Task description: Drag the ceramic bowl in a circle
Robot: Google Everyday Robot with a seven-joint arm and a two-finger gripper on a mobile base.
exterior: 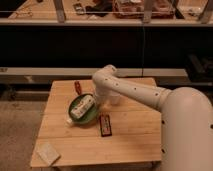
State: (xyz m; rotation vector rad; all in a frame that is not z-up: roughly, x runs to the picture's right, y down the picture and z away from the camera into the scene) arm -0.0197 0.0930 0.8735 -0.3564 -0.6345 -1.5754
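Camera view shows the gripper (pixel 94 101) down low at the far right rim of the ceramic bowl (pixel 82 111), the green dish on the wooden table (pixel 130 135). Most of the bowl lies to the near left of the jaws. The jaws are mostly closed, but I cannot tell if they pinch the rim. Inside the bowl lies a long white thing (pixel 82 107), slanting from near left up to the jaws. A dark box (pixel 105 125) sits just near-right of the bowl. A small red thing lies behind it. To drag the bowl around, I think the jaws must steer clear of both.
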